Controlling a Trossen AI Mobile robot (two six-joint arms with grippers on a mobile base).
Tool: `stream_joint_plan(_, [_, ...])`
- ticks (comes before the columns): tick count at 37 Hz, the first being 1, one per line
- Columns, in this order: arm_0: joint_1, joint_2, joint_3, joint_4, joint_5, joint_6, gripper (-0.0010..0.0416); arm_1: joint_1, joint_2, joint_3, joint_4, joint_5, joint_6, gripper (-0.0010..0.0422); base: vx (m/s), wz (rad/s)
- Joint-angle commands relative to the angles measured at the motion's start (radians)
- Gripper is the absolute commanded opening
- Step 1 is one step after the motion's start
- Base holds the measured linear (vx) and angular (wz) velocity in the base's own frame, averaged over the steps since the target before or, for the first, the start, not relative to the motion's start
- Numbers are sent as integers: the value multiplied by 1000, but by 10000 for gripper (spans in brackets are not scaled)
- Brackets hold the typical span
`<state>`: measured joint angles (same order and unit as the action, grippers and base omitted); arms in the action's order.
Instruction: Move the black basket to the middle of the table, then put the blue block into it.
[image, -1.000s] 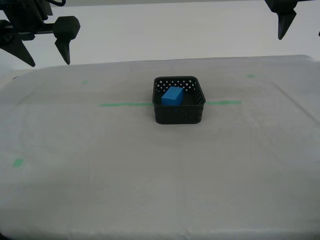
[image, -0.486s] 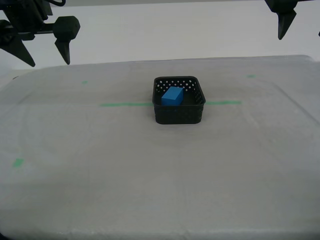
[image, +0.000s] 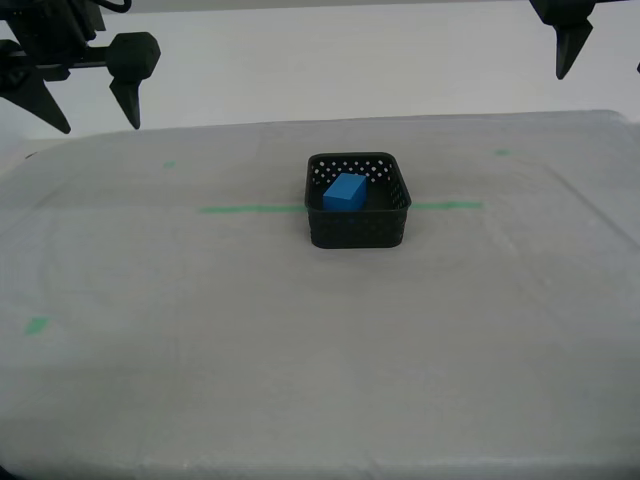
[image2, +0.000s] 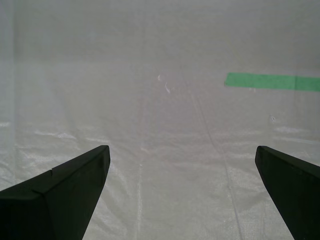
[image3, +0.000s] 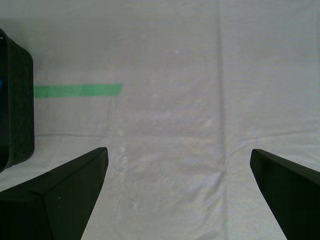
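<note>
The blue block (image: 345, 191) lay inside the black basket (image: 358, 229), which sat on the green tape line (image: 250, 209) near the middle of the table (image: 300, 380). My first gripper (image3: 177, 192) and my second gripper (image2: 180, 190) hung above bare tabletop, jaws spread wide, holding nothing.

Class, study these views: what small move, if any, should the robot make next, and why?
Probably none beyond holding both arms clear. The blue block already lies inside the black basket, which sits near the middle of the table on the green tape line. My first hand and my second hand are open and empty.
</note>
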<state>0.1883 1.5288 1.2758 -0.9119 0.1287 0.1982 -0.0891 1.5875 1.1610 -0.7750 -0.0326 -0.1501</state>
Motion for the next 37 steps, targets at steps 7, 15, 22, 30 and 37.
stream_joint_plan(7, [1, -1, 0, 0, 3, 1, 399, 0, 0, 0, 0, -2, 1, 400, 0, 0])
stream_joint_plan(15, [1, -1, 0, 0, 3, 1, 399, 1, 0, 0, 0, -2, 1, 400, 0, 0])
stream_joint_plan(22, [1, -1, 0, 0, 2, 1, 398, 0, 0, 0, 0, -2, 1, 400, 0, 0])
stream_joint_plan(30, [1, -1, 0, 0, 3, 1, 398, 0, 0, 0, 0, -2, 1, 400, 0, 0])
stream_joint_plan(37, [1, -1, 0, 0, 3, 1, 399, 0, 0, 0, 0, -2, 1, 400, 0, 0])
